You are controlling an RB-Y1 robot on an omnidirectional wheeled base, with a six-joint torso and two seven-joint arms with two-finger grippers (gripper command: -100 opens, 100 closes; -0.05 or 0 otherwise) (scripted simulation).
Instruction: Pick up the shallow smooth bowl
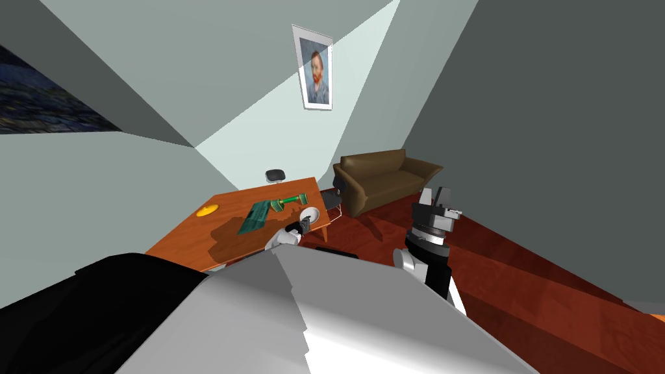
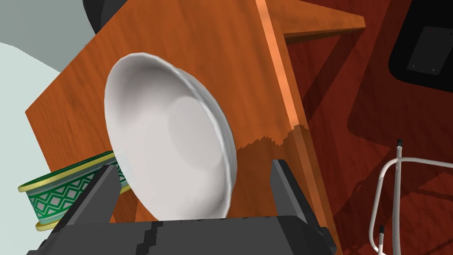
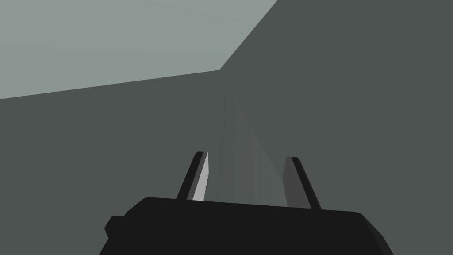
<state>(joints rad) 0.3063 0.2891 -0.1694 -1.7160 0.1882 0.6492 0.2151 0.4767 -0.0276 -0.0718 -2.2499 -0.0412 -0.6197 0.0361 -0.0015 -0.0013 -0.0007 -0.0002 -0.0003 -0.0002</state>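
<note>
Item: shallow smooth white bowl (image 2: 170, 141), near the edge of orange-brown wooden table (image 2: 212, 44), between spread, unclamped fingers of left gripper (image 2: 192, 168); right gripper (image 3: 245, 156) likewise apart, idle; risk: blades slipping on sloped rim, nudging bowl overboard.

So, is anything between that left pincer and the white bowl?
Nothing: in the left wrist view the left pincer is open, with the white bowl right between its fingers.

Shallow white bowl (image 2: 177, 146), smooth, seemingly resting near table (image 2: 199, 44) edge
</note>
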